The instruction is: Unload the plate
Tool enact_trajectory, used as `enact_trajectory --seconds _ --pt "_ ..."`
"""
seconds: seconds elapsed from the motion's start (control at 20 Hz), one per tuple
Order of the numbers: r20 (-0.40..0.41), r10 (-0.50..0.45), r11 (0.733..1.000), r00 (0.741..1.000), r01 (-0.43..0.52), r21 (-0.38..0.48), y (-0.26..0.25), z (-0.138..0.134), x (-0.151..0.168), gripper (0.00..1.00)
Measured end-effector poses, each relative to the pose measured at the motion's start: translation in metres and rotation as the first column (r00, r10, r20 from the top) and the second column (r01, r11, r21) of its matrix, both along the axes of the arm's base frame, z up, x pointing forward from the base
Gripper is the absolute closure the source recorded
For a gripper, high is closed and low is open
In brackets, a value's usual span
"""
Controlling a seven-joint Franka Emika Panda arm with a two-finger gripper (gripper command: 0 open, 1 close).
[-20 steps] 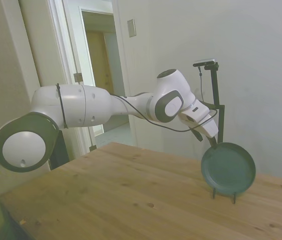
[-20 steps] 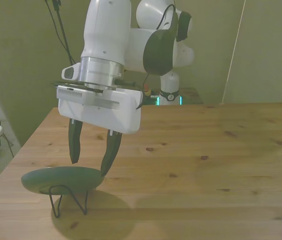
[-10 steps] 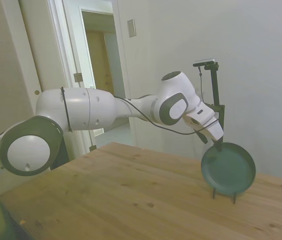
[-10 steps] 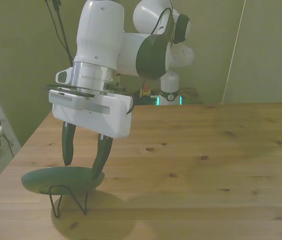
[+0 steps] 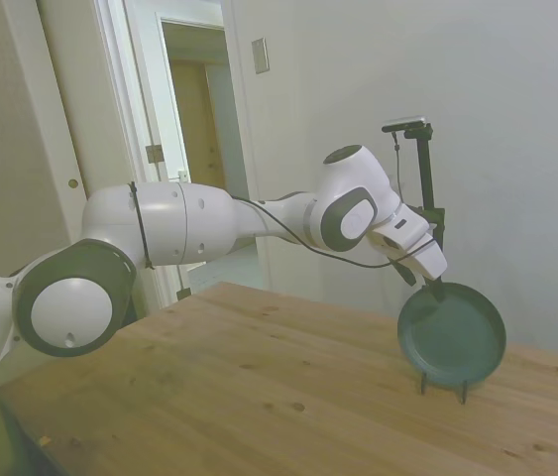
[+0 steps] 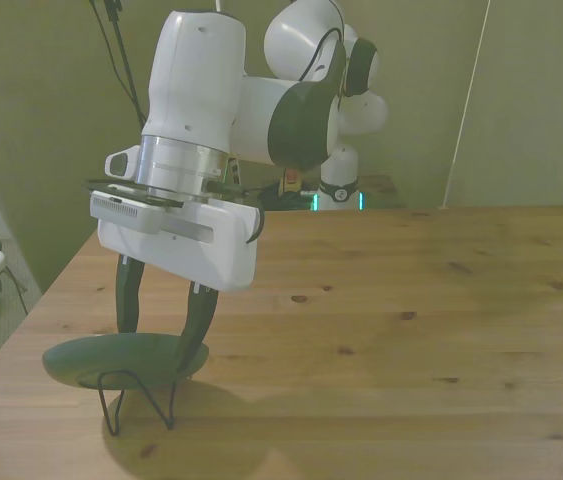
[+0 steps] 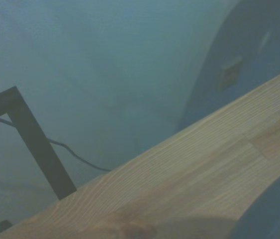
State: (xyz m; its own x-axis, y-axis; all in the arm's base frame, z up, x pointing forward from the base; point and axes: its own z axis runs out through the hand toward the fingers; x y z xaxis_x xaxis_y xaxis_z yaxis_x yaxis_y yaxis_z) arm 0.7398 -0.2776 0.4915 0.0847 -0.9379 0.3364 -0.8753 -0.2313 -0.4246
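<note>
In the front view, the wire stand (image 6: 139, 400) sits nearest the camera at the front view's left, on the wooden table (image 6: 391, 350). The plate (image 6: 126, 358) rests on edge in this stand, near upright and tilted slightly back; the side view shows its dark teal-green face (image 5: 452, 335) and the stand's two thin legs (image 5: 443, 387) below it. The gripper (image 6: 157, 325) is positioned directly above the plate's upper rim. Its fingers (image 6: 124, 295) are spread, one on each side of the rim, with the tips at or just past the rim's top edge; contact with the plate cannot be confirmed from either view. The wrist view shows a blurred strip of table (image 7: 179, 189) and a dark curved edge, probably the plate (image 7: 271, 211). Behind the gripper, the white arm (image 6: 251, 100) extends back toward the far edge of the table. Task status, as judged: the approach is essentially complete, but no grasp is made. The plate remains in the stand. Remaining steps: close on the rim, lift clear of the wire stand, set the plate down on the table.
</note>
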Motion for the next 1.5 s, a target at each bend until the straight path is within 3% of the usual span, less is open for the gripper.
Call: enact_trajectory --seconds 0.65,1.15,1.5 --pt "0.019 0.085 0.996 0.996 -0.085 0.004 -0.021 0.000 -0.031 1.00" --pt "0.100 0.168 0.986 0.981 -0.169 0.000 -0.022 -0.021 -0.031 1.00" --pt "0.143 0.184 0.982 0.972 -0.188 0.013 -0.033 -0.023 -0.050 1.00"
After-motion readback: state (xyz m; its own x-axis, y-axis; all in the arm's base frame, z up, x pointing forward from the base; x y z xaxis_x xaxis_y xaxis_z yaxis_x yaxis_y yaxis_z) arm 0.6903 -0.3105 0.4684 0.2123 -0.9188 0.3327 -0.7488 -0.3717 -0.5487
